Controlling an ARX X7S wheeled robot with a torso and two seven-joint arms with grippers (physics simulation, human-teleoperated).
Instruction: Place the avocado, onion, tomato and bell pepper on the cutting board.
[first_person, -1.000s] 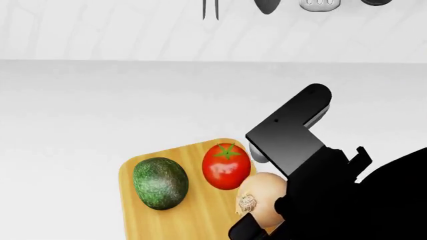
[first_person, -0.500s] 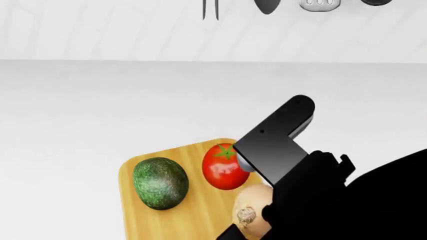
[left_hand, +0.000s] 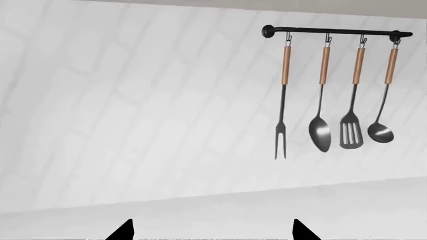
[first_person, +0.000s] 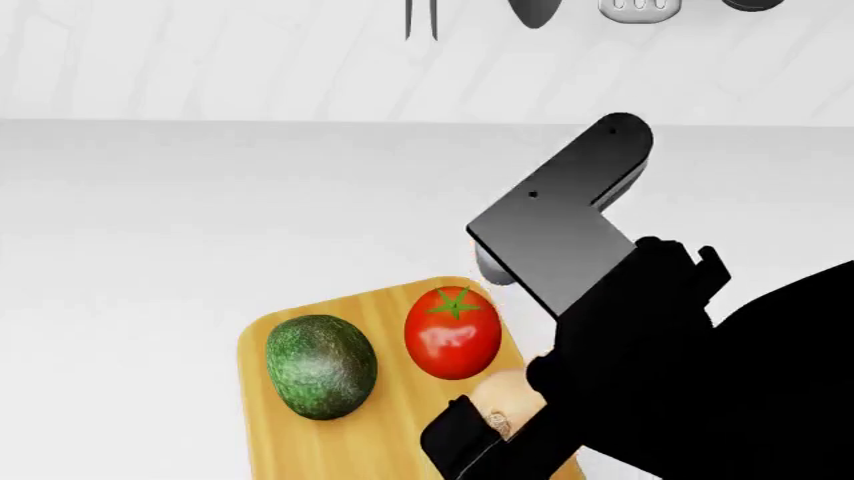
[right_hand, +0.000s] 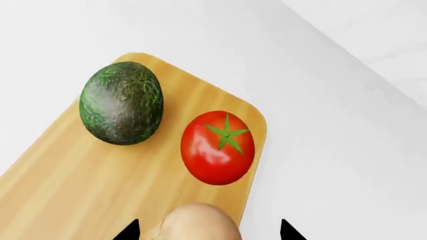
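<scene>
The onion (right_hand: 200, 222), on the cutting board (right_hand: 80, 190) beside the tomato (right_hand: 217, 147) and avocado (right_hand: 121, 102), lay between the right end effector (right_hand: 207, 231) fingertips, grip state untellable; smooth and firm, it probably wanted holding across its middle.

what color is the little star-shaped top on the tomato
Green, on the red tomato; clearest in the right wrist view.
</scene>
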